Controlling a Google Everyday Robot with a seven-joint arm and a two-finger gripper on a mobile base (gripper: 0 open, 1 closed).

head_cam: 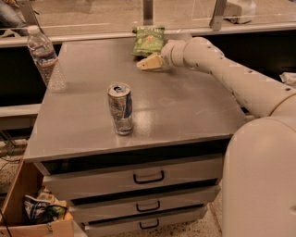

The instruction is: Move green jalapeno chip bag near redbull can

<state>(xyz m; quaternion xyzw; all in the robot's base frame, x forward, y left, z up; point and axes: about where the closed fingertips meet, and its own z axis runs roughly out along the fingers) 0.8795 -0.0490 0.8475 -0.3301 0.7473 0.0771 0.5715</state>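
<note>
The green jalapeno chip bag lies at the far edge of the grey table, light green with a reddish picture. The redbull can stands upright near the table's front, left of centre, silver and blue with a shiny top. My gripper is at the end of the white arm that reaches in from the right. It is just in front of the bag, low over the table, and well behind the can.
A clear plastic water bottle stands at the table's far left edge. Drawers are below the tabletop. A cardboard box with clutter sits on the floor at lower left. A rail with posts runs behind the table.
</note>
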